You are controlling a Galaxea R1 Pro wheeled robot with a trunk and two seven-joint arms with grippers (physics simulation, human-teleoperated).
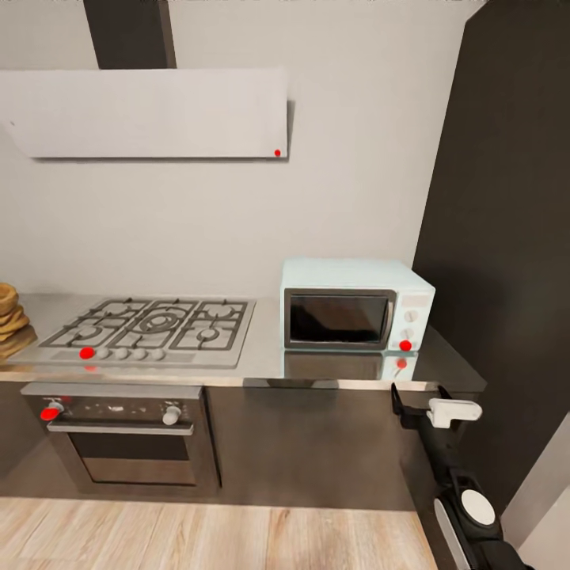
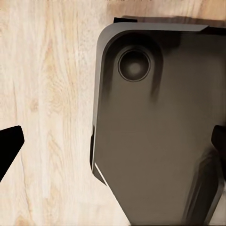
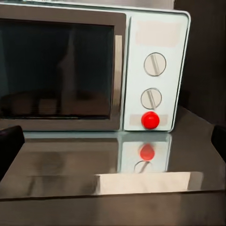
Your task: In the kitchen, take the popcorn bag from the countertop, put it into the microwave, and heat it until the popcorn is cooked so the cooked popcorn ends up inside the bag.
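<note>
Facing microwave (image 3: pixel 94 66) (door shut), right tool (image 1: pixel 423 405)

The microwave (image 3: pixel 94 66) is cut off at the right wrist picture's edge; tan stacked things (image 1: pixel 12 317) cropped at head view's left.

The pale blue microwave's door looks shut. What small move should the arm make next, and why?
Probably ease the right tool forward toward the boxy pale blue microwave. Its dark glass door is closed, and the tool hangs short of the grey steel countertop edge.

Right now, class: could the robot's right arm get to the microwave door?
Probably yes: the right gripper hangs just before the countertop, facing the shut microwave, with nothing between them.
</note>
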